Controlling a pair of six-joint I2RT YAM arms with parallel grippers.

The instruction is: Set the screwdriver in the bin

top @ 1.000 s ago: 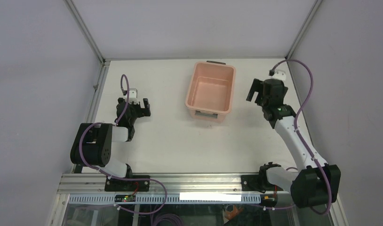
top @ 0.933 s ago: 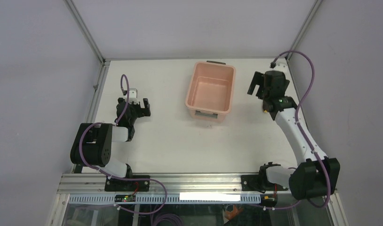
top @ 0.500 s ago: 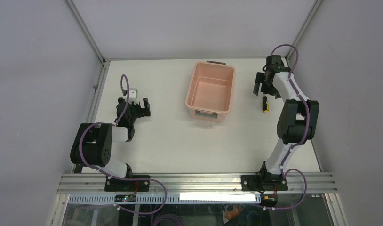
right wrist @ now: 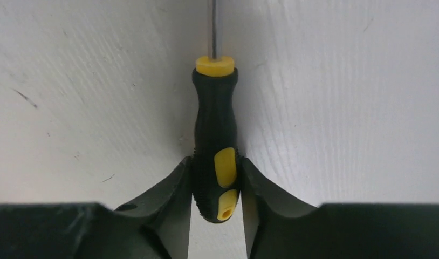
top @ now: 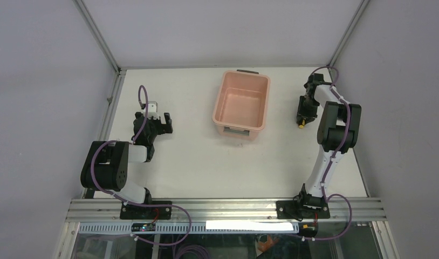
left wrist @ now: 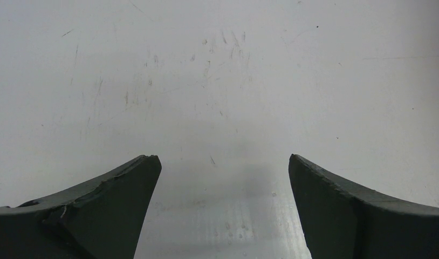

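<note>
The screwdriver (right wrist: 214, 113) has a black handle with yellow inserts and a thin metal shaft, and it lies on the white table. My right gripper (right wrist: 216, 162) is shut on the butt end of its handle, one finger pressing each side. From above, the right gripper (top: 304, 110) is low over the table to the right of the bin (top: 217, 105), and only the screwdriver's yellow end (top: 302, 125) peeks out below it. The pale pink bin stands empty at the back centre. My left gripper (top: 162, 122) rests open on the left, holding nothing (left wrist: 223, 162).
A dark grey handle (top: 247, 71) sits at the bin's far short end. The table's right edge and the frame post (top: 344, 38) are close behind the right arm. Grey walls enclose the table on three sides.
The right arm reached back and down to the screwdriver, which was uncovered on the table half a second ago. Its jaws went from wide open to shut on the handle. The left arm stayed still.
</note>
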